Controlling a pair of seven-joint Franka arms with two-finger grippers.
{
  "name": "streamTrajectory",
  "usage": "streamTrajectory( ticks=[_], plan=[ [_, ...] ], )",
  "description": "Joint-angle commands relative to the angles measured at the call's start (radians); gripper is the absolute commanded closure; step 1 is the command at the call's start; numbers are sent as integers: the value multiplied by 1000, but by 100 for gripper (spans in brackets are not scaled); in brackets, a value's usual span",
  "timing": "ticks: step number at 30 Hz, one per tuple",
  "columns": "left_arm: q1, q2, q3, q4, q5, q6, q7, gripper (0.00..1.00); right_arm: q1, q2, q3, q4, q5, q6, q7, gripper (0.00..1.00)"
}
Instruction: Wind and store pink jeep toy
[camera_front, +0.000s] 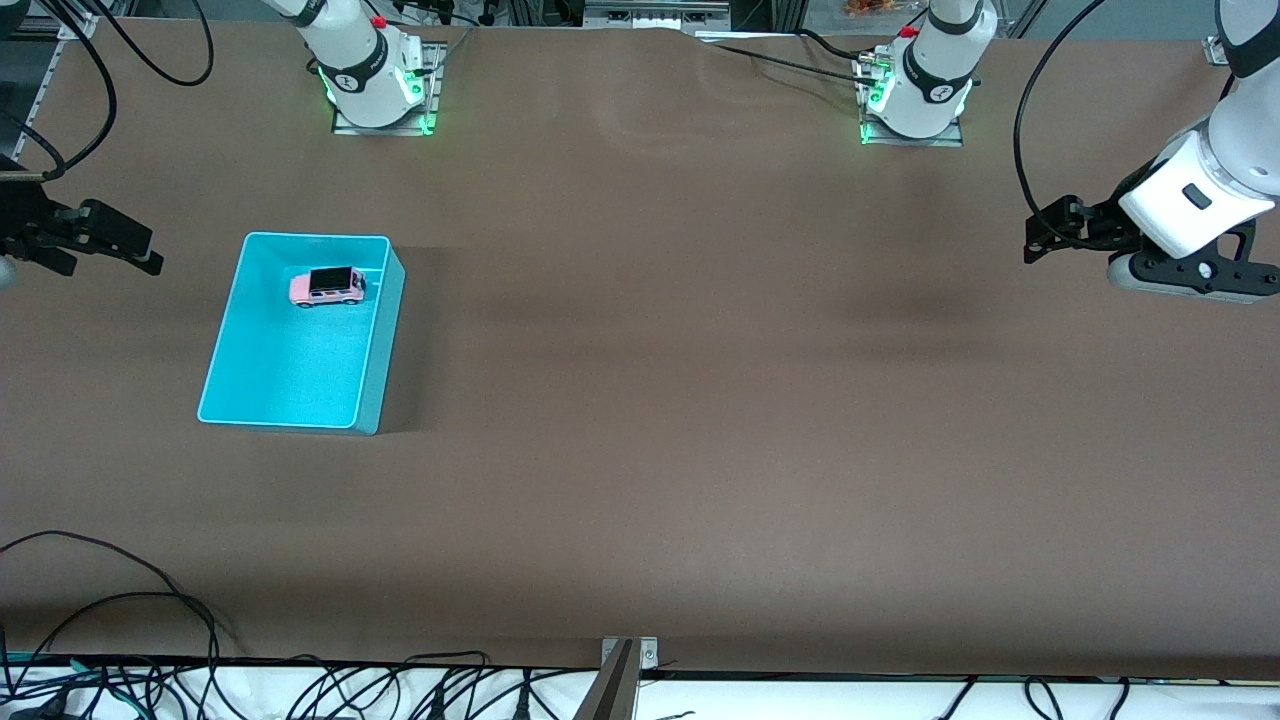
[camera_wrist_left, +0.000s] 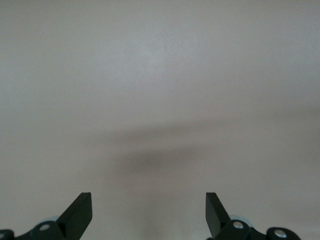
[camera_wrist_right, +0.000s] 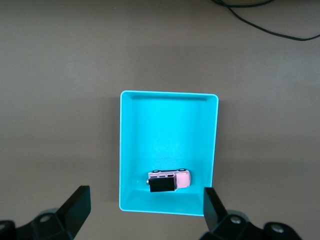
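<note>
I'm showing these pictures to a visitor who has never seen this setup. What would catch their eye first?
The cyan bin stands out against the brown table, toward the right arm's end. Inside it, at the end farther from the front camera, sits the pink jeep toy on its wheels. Both arms wait with open fingers: the right gripper high above the bin, the left gripper over the left arm's end.

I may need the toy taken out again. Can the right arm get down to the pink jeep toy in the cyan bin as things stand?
Probably yes. The pink jeep toy lies uncovered in the cyan bin, at the end farther from the front camera, close to a wall. The right gripper is up above the bin, jaws open, empty. Only that wall might crowd it.
</note>
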Motion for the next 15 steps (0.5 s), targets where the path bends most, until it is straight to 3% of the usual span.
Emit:
streamTrajectory(
  ticks=[1,15],
  plan=[
    [1,11,-4,32,20,-22,-2,0,-1,9,2,22,-17,-5,4,0],
    [1,11,-4,30,18,-22,-2,0,8,22,5,24,-17,-11,0,0]
  ],
)
